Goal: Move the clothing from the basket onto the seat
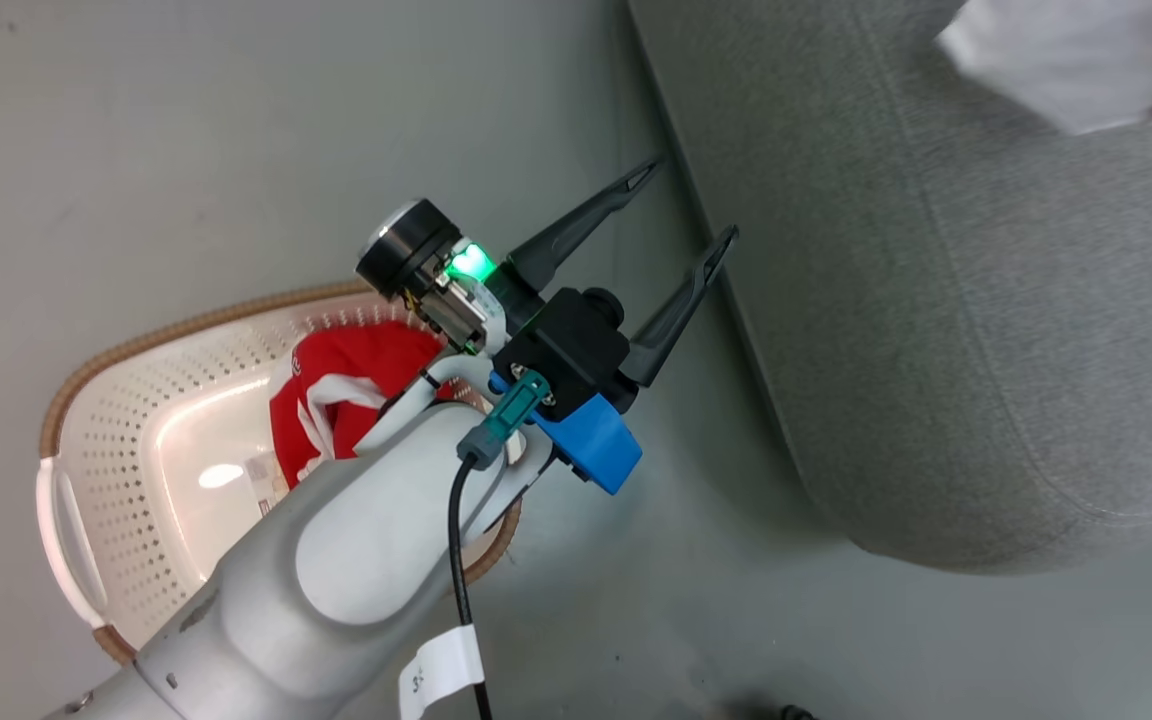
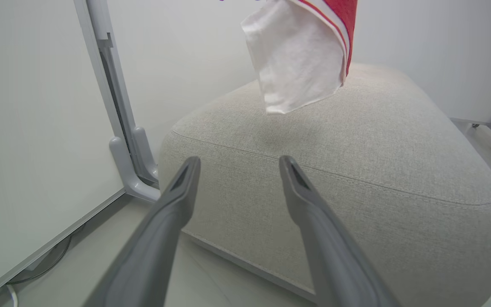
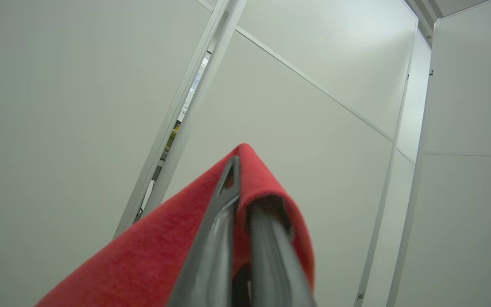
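While the left gripper (image 1: pixel 691 203) hovers empty with its fingers spread, just beside the seat (image 1: pixel 986 300), the right gripper (image 3: pixel 244 192) has its fingers pressed together on a fold of the red garment (image 3: pixel 164 256), whose white panel hangs just above the seat's top. A second garment (image 1: pixel 346 385) lies in the basket (image 1: pixel 106 450), on the floor near the seat.

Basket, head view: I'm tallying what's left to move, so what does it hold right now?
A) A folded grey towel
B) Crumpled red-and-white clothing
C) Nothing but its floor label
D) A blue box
B: crumpled red-and-white clothing lies inside the basket, partly hidden behind the left arm.
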Robot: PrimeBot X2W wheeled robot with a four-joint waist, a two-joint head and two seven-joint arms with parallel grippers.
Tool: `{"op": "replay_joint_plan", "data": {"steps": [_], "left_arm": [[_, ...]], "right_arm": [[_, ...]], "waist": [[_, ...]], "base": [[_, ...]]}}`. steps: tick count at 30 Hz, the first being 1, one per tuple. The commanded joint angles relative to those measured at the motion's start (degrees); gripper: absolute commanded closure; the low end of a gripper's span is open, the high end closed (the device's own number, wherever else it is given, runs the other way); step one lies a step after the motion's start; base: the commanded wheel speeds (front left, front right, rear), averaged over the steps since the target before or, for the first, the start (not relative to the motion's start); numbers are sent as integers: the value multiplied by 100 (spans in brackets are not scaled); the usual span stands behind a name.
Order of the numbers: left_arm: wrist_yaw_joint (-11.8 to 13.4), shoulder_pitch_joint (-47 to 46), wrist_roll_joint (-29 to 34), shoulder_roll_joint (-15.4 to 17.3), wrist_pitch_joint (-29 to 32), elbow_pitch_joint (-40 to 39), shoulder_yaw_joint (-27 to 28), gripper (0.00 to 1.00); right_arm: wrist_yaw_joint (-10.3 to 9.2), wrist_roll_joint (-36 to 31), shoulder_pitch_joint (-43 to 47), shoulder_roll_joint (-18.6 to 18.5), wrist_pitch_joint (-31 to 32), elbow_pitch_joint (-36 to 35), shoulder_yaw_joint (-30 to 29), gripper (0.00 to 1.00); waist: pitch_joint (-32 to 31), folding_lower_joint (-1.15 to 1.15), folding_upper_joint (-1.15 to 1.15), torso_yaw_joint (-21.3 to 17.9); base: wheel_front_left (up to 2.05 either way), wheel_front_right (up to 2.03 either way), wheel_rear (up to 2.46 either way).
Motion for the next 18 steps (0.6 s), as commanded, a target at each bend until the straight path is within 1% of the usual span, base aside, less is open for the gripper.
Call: {"op": "replay_joint_plan", "data": {"steps": [1,6,10,12,15,16,18], "left_arm": [[7,-141,47,43,-2,-50,13,0],[15,-256,87,74,-4,-133,-17,0],[7,-359,107,70,26,-177,-54,0],[25,-415,101,63,22,-203,-37,0],[39,-435,111,81,19,-193,-54,0],[40,-438,111,83,12,-184,-64,0],[33,-446,109,102,12,-164,-77,0]], "right_arm": [[1,105,-254,-242,-1,123,-194,100],[0,-7,-488,-836,-1,941,-493,100],[0,-133,-236,-1044,-1,1539,-662,100],[0,-181,-45,-1027,0,1754,-711,100],[0,-112,193,-849,-1,2085,-868,100],[0,-104,198,-847,-2,2132,-879,100],[0,-34,482,-634,1,2479,-840,100]], "waist": [[361,-1,0,206],[648,-1,0,327],[849,-1,0,444],[939,-1,0,478],[1020,-1,0,477],[1025,-1,0,476],[1053,-1,0,462]], "base": [[0,0,0],[0,0,0],[0,0,0],[0,0,0],[0,0,0],[0,0,0],[0,0,0]]}}
